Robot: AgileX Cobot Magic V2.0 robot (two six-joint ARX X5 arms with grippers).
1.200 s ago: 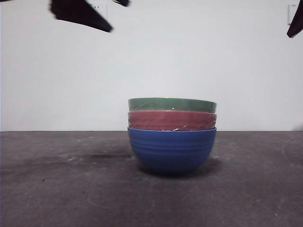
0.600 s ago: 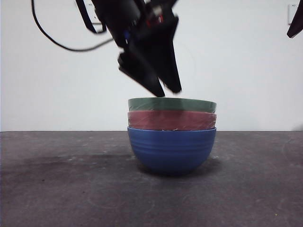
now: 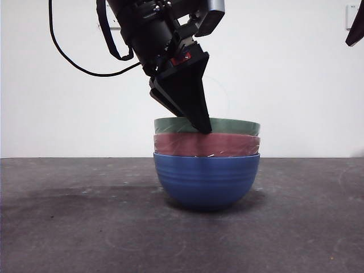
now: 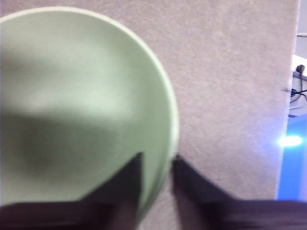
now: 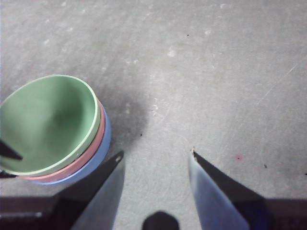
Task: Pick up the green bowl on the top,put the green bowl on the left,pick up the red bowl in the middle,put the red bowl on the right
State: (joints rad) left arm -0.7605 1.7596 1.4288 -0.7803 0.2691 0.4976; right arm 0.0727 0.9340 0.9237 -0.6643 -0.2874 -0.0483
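The green bowl [image 3: 233, 125] sits on top of a stack, nested in the red bowl [image 3: 207, 144], which sits in a blue bowl [image 3: 206, 179]. My left gripper [image 3: 202, 128] has come down onto the green bowl's near-left rim. In the left wrist view its jaws [image 4: 157, 163] are open and straddle the rim of the green bowl [image 4: 86, 105], one inside and one outside. My right gripper [image 5: 156, 155] is open and empty, high beside the stack; its view shows the green bowl [image 5: 48, 120] and the red bowl's rim [image 5: 98, 139]. It shows as a black tip [image 3: 355, 25] in the front view.
The stack stands mid-table on the dark grey tabletop [image 3: 68, 216]. A white wall runs behind. The left arm's black cable [image 3: 74, 62] hangs at upper left. The blue bowl's edge [image 5: 104, 136] shows under the red one.
The left arm came in from the upper left and dropped onto the stack; its jaws now sit over the green bowl's rim. The bowls and the right arm have not moved.
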